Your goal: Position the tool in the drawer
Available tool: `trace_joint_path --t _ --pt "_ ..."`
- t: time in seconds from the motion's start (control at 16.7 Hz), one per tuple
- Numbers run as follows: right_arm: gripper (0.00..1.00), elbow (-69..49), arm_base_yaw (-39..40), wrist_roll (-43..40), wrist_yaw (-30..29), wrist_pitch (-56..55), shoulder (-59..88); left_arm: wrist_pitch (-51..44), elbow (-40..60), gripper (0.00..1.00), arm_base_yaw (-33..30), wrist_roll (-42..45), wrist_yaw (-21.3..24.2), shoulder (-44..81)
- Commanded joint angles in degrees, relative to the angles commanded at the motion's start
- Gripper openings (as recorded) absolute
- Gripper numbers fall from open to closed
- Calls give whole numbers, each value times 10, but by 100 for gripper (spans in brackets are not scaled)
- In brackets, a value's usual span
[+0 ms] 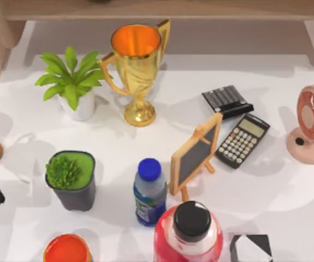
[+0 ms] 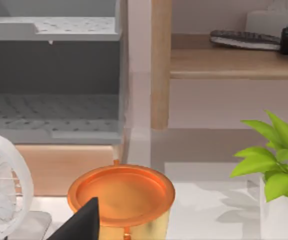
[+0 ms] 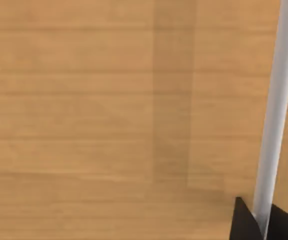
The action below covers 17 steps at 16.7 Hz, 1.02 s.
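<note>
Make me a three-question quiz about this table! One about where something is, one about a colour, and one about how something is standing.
1. What stands just right of the blue-capped bottle in the top view?
A. small chalkboard easel
B. leafy plant
C. pink fan

2. What colour is the inside of the gold trophy cup?
A. green
B. orange
C. white

3. How is the trophy placed?
A. lying on its side
B. upside down
C. upright on its base

Answers:
1. A, the chalkboard easel stands beside the bottle.
2. B, the cup's inside glows orange.
3. C, its round base sits on the white table.
</note>
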State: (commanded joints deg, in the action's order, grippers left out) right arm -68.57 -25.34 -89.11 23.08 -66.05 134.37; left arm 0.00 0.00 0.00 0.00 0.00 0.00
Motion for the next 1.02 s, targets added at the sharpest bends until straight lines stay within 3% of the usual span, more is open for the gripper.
trace_joint_path --t 0.42,1.02 --pt "0 132 -30 2 32 -71 -57 0 0 100 0 0 0 0" --pt "0 209 -54 3 57 -118 -90 0 0 100 0 0 0 0"
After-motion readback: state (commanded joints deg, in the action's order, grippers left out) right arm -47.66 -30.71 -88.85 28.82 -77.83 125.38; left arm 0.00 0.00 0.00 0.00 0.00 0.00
